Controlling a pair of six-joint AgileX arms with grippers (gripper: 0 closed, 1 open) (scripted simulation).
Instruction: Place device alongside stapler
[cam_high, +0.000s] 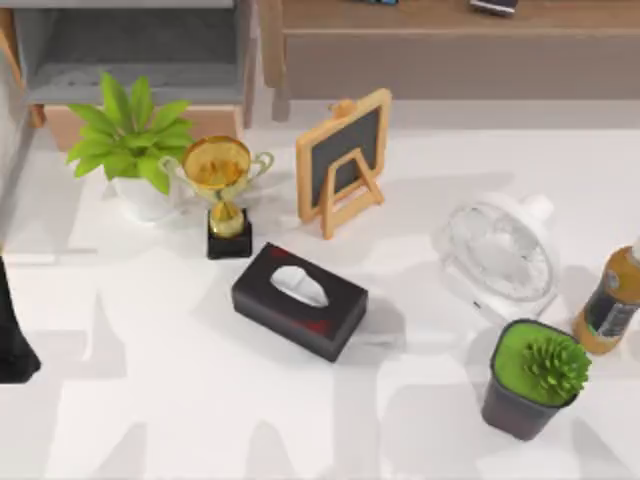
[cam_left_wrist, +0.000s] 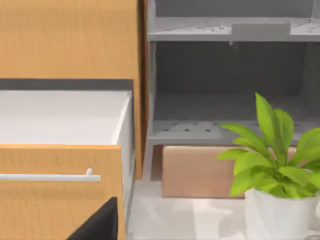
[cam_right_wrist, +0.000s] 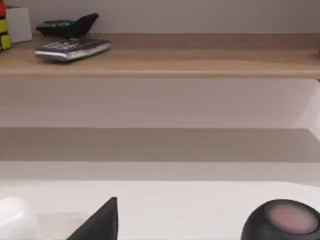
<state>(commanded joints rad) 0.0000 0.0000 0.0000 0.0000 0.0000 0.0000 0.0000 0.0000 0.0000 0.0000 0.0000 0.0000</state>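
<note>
We find the white table (cam_high: 200, 420) crowded with a fan (cam_high: 498, 252), a tissue box (cam_high: 300, 300) and a bottle (cam_high: 610, 305). The flat silver device (cam_right_wrist: 72, 49) lies on the wooden shelf (cam_right_wrist: 200, 62) at the back, just beside what we judge to be the dark stapler (cam_right_wrist: 67, 26). The left gripper (cam_left_wrist: 100, 224) faces the open drawer (cam_left_wrist: 60, 150) and the right gripper (cam_right_wrist: 100, 222) faces the shelf, and we cannot tell whether either is open or closed. We judge the hazards to be a reach clipping the fan or bottle, or a thin device slipping and nudging the stapler; the bottle's label is unreadable and we read no other writing.
</note>
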